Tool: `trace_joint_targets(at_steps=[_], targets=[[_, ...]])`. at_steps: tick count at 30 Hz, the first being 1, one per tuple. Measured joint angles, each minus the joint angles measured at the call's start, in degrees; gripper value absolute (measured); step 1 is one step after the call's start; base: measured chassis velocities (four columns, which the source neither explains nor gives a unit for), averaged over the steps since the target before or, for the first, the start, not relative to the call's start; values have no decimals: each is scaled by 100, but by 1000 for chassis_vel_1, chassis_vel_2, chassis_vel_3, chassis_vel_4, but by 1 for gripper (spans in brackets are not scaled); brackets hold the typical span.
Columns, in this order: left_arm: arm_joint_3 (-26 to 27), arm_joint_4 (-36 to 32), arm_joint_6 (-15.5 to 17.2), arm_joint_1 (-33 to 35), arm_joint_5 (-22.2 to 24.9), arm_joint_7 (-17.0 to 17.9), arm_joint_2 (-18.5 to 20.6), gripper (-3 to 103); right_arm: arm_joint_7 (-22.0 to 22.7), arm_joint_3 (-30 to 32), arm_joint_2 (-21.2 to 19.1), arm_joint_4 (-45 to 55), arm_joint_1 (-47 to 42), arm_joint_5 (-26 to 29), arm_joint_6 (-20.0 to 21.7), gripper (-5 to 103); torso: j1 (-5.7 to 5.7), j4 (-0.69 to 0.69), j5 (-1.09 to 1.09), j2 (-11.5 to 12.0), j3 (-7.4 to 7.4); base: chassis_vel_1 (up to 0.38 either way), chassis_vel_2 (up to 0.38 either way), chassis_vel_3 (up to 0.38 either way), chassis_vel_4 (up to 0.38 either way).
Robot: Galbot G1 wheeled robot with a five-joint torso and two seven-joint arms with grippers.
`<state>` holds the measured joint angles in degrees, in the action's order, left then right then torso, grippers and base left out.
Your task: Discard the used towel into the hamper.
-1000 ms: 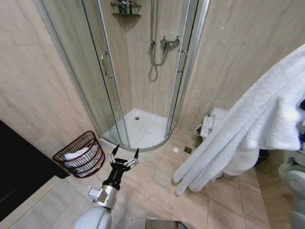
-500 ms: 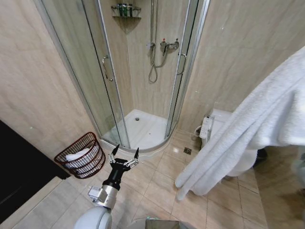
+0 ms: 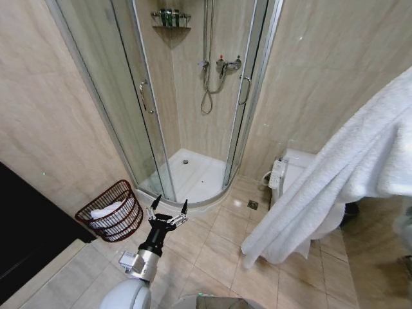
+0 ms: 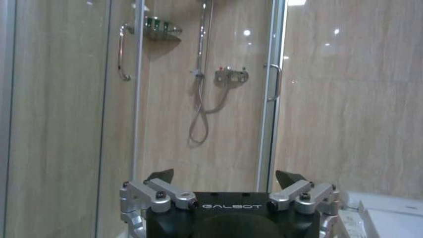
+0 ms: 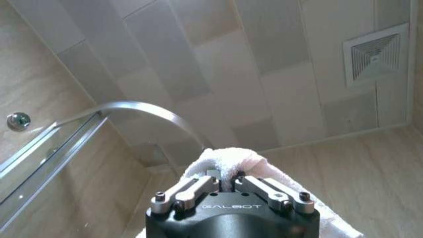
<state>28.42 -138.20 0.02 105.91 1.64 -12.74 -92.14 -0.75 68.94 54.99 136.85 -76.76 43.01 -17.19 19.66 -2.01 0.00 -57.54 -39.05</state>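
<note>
A large white towel [image 3: 335,180] hangs down the right side of the head view, its lower end above the floor tiles. My right gripper [image 5: 225,179] is shut on a bunched fold of the towel [image 5: 225,157], held high and pointing at the ceiling. The hamper [image 3: 111,211], a dark reddish-brown wire basket, stands on the floor at the left by the shower's glass wall, with a white cloth [image 3: 103,211] lying in it. My left gripper [image 3: 170,205] is held up just right of the hamper, open and empty. In the left wrist view the left gripper [image 4: 225,176] faces the shower.
A corner shower cubicle [image 3: 193,96] with curved glass doors fills the middle. A white toilet [image 3: 293,164] stands partly behind the towel. A dark cabinet [image 3: 26,238] is at the left edge. Bare floor tiles [image 3: 212,251] lie between the hamper and the towel.
The whole head view has shifted a little, so the camera moved. The towel's hanging end has swung slightly right and lower. The left gripper holds its pose.
</note>
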Motion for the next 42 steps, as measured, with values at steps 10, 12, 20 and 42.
trace_joint_targets(at_steps=[10,12,20,42], targets=[[0,0,0,0,0,0,0,100,2,86,12,121,-72,18,-2,8,130,-1,0,-292,-161,0,0,0,0],[0,0,0,0,0,0,0,100,1,118,21,124,-85,21,2,8,150,-1,0,-340,-189,0,0,0,0],[0,0,0,0,0,0,0,100,0,197,47,144,-133,40,22,8,254,-1,0,-576,-324,0,0,0,0],[0,0,0,0,0,0,0,100,-41,265,73,134,-181,110,21,8,545,-1,0,-1216,-672,0,0,0,0]])
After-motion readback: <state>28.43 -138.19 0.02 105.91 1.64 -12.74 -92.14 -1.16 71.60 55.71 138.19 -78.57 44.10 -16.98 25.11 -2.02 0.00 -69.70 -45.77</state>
